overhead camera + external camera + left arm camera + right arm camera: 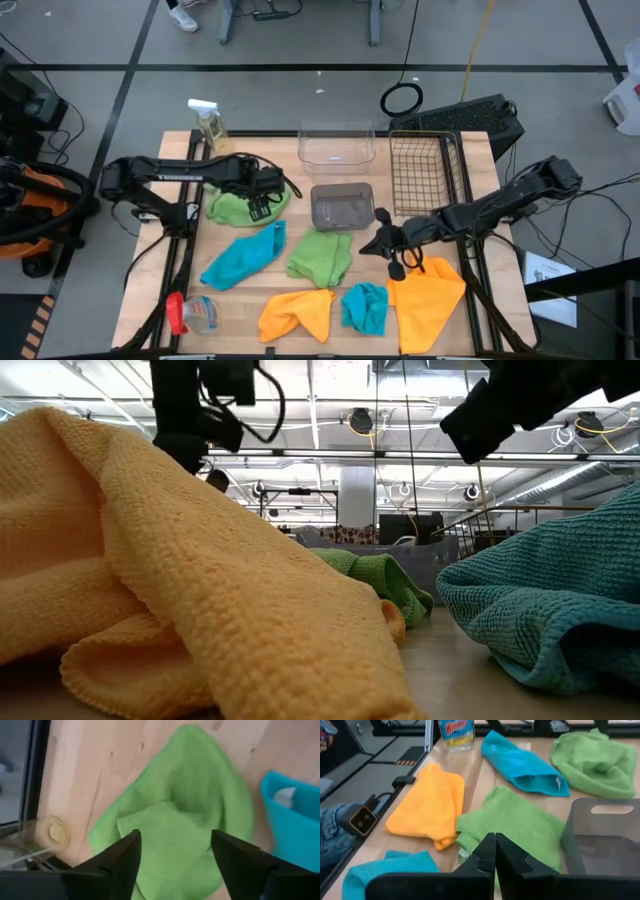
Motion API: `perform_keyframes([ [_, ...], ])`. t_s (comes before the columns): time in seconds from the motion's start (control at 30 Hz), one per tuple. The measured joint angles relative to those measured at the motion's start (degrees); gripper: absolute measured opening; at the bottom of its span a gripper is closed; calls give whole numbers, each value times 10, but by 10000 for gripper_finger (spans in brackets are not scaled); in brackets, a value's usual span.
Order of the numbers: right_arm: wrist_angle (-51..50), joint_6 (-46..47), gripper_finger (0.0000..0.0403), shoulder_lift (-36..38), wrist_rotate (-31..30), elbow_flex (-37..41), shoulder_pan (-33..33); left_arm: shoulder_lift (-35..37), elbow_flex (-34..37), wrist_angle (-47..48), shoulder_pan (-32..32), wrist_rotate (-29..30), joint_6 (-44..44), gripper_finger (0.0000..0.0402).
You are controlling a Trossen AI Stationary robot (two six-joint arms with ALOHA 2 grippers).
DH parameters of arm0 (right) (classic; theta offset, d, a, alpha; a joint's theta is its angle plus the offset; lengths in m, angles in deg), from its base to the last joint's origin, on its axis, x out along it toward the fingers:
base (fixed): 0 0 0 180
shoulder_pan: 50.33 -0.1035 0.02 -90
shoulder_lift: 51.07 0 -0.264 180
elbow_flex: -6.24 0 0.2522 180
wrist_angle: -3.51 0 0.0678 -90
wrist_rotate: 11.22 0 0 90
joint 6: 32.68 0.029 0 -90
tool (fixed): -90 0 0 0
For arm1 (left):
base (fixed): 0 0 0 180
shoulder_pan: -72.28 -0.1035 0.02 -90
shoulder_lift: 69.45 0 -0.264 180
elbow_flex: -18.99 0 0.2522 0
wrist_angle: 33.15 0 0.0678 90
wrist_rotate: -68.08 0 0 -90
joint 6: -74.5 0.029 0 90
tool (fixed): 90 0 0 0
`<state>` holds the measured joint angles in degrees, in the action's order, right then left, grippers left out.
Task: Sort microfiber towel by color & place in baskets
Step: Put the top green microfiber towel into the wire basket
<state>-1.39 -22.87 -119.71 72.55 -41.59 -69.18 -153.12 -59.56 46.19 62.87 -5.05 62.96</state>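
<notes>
My left gripper (260, 207) (175, 865) is open, pointing down over a crumpled lime green towel (240, 207) (175, 820) at the table's left. Its fingers stand on either side of the towel's middle. My right gripper (370, 245) (495, 862) is shut and empty, beside the second lime green towel (320, 256) (515, 822) and in front of the smoky grey tub (342, 206) (602, 837). Two turquoise towels (245, 256) (365, 307) and two orange towels (298, 313) (428, 290) lie crumpled on the table's near half. The clear tub (337, 146) and the wire-mesh basket (425, 175) stand at the back.
A spray bottle (207, 125) stands at the back left corner. A Windex spray bottle with a red head stands at the near left. A black case (470, 118) sits behind the wire-mesh basket. The second lime green towel lies right up against the grey tub.
</notes>
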Motion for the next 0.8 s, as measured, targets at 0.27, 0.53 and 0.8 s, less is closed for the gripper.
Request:
perform_keyframes([
  [0.27,1,0,0,-10,0,0,0,3,97,-46,-50,-23,0,305],
  [0.53,4,-1,0,-10,0,0,0,3,159,-127,-65,-31,55,309],
  [0.8,4,-1,0,-10,0,0,0,3,206,-183,-86,-31,66,309],
])
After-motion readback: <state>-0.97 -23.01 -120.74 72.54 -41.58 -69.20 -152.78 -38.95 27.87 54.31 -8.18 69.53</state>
